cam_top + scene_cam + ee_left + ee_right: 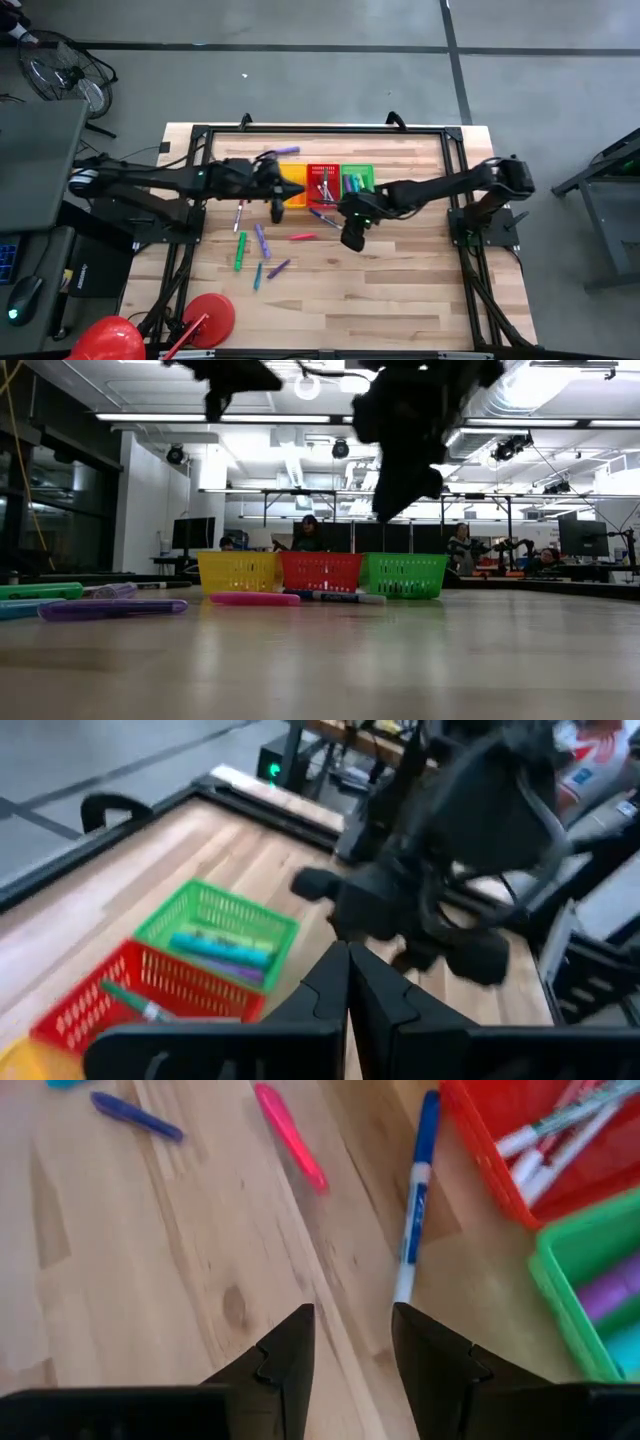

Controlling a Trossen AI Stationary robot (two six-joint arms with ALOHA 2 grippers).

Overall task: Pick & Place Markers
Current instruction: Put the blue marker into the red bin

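Right tool [352, 1342] hangs above the wooden counter [400, 290], just in front of the red basket [323, 180] and green basket [357, 178]. Its fingers stand partly apart with bare wood between them; nothing is held. A blue-and-white marker [415, 1190] lies just ahead of the fingertips, its white end near the gap, and runs alongside the red basket's wall. A pink marker [289, 1134] lies farther ahead and to one side, apart from the blue-and-white one. A dark blue marker [135, 1116] lies farther out still.

Left tool [348, 982] is over the yellow basket [292, 190], fingers pressed together, empty as far as the wrist view shows.

Basket contents: red basket holds several white and reddish markers [560, 1135]; green basket holds a teal marker [215, 944] and a purple marker [232, 965] side by side.

Loose markers on the counter, on the left tool's side: green [240, 251], purple [262, 238], another purple [279, 267], teal [258, 276]. All lie flat, well apart from both tools. The low view shows both tools raised clear of the counter.
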